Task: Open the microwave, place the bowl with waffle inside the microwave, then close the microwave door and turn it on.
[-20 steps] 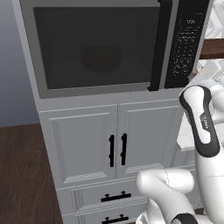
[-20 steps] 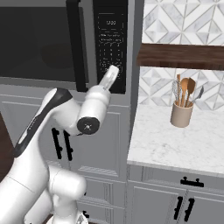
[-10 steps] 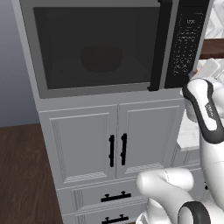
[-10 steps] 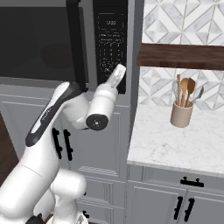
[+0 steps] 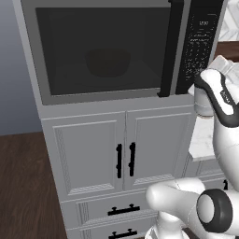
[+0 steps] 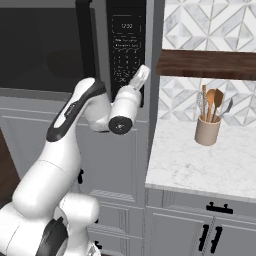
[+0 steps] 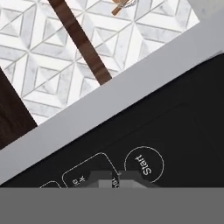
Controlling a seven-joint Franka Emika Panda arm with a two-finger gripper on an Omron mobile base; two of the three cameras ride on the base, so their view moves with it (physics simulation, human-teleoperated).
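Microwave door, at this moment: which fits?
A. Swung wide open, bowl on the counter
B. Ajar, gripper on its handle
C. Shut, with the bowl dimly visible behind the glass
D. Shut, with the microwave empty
C: the microwave door sits flush and the bowl shows as a dark round shape behind its tinted window, while the gripper is at the keypad.

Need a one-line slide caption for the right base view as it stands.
Door shut with the bowl inside, the shut gripper reaches up to the microwave keypad, beside a counter holding a utensil cup.
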